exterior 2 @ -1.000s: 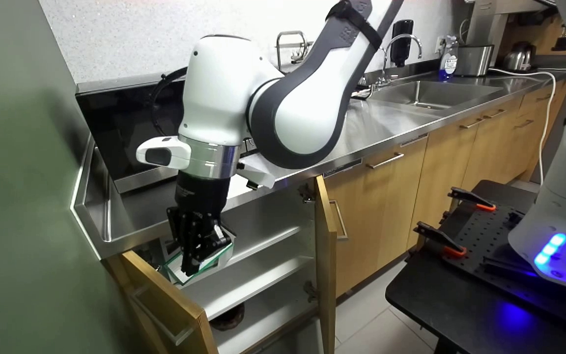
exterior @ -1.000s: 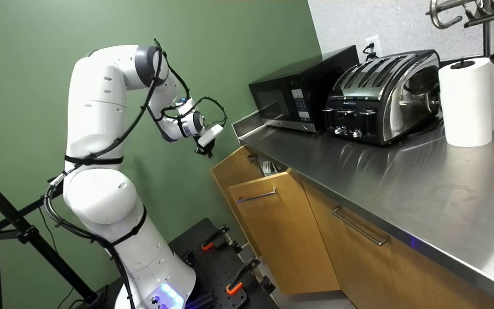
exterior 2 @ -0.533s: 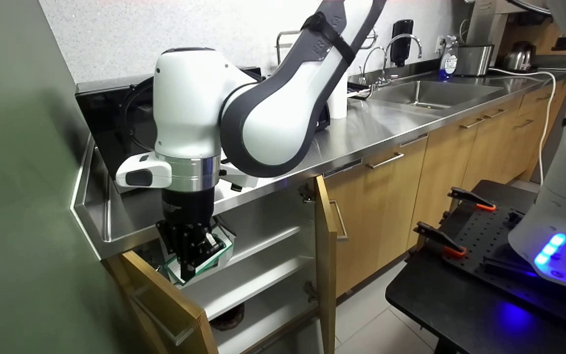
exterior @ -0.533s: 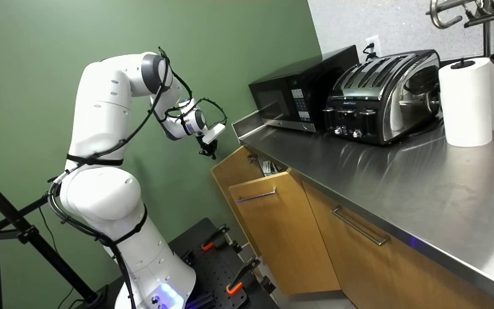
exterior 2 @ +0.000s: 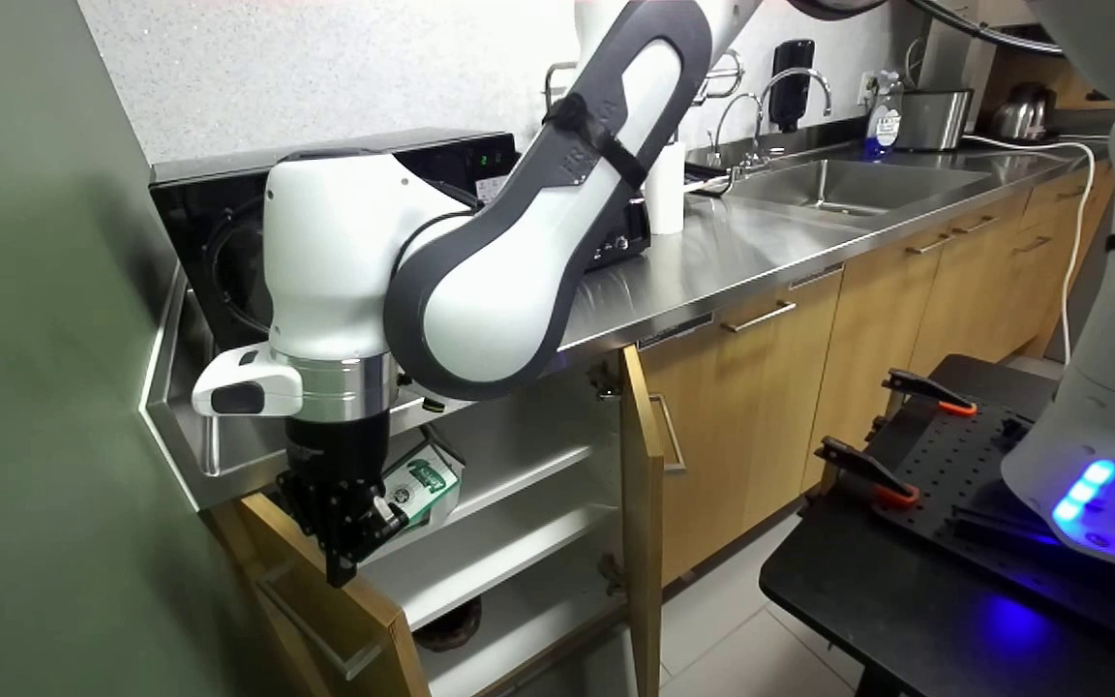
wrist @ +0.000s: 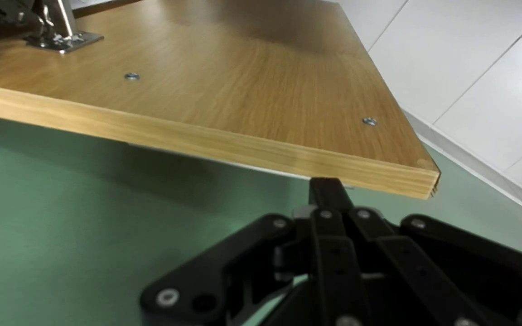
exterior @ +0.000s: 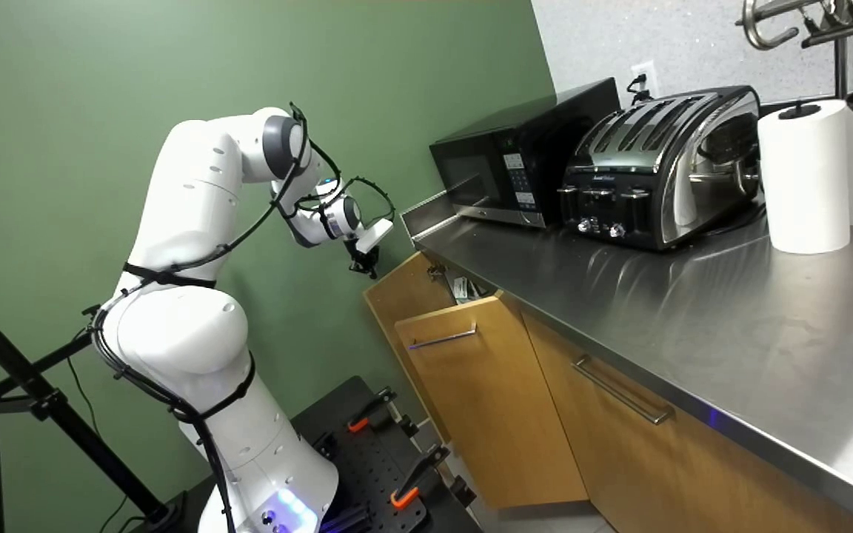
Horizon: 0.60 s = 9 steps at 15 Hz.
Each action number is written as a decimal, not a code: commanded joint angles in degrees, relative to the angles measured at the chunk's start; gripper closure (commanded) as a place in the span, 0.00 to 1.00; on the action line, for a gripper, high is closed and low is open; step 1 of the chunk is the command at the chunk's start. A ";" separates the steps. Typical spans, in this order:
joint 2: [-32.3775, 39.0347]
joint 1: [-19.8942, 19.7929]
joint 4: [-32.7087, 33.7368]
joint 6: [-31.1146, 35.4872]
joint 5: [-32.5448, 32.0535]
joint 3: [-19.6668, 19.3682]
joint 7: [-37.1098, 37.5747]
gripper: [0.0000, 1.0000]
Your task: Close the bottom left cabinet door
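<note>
The bottom left cabinet door, a light-brown wooden panel, stands open beside the green wall in both exterior views [exterior 2: 359,620] [exterior: 410,287]. Its thin bar handle [exterior 2: 311,624] is on the outer face. In the wrist view the door's inner face [wrist: 243,81] and top edge show, with a metal hinge at upper left; the handle is mostly hidden. My black gripper [exterior 2: 341,577] is shut and empty, pointing down at the door's top edge. It also shows in an exterior view [exterior: 367,271]. In the wrist view its fingertips [wrist: 329,183] overlap the edge's outer side; contact cannot be told.
The right cabinet door [exterior 2: 643,513] also stands open, and shows in an exterior view [exterior: 489,392]. A white and green box [exterior 2: 427,484] leans in the cabinet. The steel countertop [exterior 2: 712,261] and microwave [exterior: 523,163] are above. The green wall [exterior 2: 83,436] is close on the left.
My gripper has moved left and down, from in front of the box to over the left door's top edge. Both cabinet doors have not moved.
</note>
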 commanded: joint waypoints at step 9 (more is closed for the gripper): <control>4.76 5.30 9.69 -8.42 -0.39 -2.96 -0.63 1.00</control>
